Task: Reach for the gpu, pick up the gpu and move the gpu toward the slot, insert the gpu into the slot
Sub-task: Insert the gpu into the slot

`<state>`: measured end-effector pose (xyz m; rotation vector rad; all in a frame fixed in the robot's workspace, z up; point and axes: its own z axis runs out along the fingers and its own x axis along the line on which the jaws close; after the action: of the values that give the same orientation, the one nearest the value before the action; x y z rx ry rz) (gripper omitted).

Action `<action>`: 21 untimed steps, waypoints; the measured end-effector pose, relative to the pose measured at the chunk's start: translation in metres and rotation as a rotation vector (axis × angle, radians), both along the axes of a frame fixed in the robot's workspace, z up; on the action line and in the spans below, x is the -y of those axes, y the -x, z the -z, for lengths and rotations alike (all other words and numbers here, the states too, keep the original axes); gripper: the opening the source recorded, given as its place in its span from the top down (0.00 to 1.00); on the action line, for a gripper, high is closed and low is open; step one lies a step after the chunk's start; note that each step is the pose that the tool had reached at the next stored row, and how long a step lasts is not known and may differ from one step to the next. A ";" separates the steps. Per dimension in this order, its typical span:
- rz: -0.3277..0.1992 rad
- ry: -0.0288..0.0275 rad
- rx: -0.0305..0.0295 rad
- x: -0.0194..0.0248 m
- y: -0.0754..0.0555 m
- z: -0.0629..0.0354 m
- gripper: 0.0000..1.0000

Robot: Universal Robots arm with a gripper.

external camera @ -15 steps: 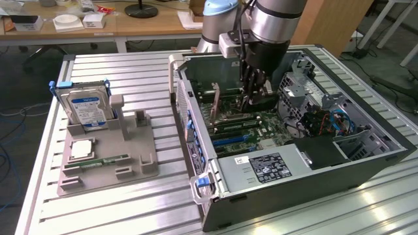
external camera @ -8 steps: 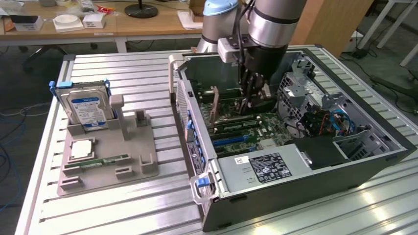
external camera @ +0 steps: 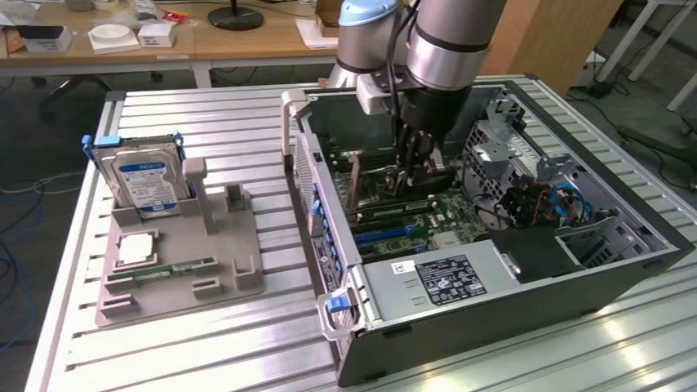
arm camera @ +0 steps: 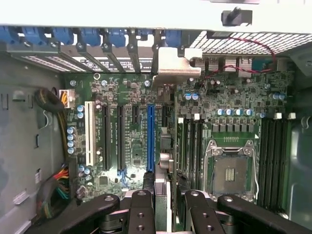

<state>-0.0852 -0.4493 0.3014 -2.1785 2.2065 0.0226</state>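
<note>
Gripper: the gripper was seen lowered inside the open computer case, its fingers narrowed onto the gpu.
Gpu: the card was held on edge, upright over the motherboard, with its metal bracket turned toward the case's slotted rear wall. This pose was judged to keep the connector edge facing the board.
Slot: the blue slot was seen just beside the card's line. Whether the card was touching it could not be told.
Edges: the card was flanked closely by the black slots on one side and the memory slots on the other, so little side room was judged available.
Open room: free space was seen above the board, around the arm.
Fixture: the hard drive and memory stick were seen resting on the grey fixture, well apart from the case.
</note>
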 end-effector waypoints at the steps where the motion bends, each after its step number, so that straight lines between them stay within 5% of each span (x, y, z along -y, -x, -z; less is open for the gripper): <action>1: 0.000 0.0000 0.0001 0.0000 0.000 0.0018 0.71; 8: 0.006 0.0008 0.0001 0.0001 0.008 0.0171 0.71; 21: 0.016 0.0009 0.0000 0.0043 0.008 0.0306 0.71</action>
<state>-0.0937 -0.4536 0.2707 -2.1610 2.2244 0.0211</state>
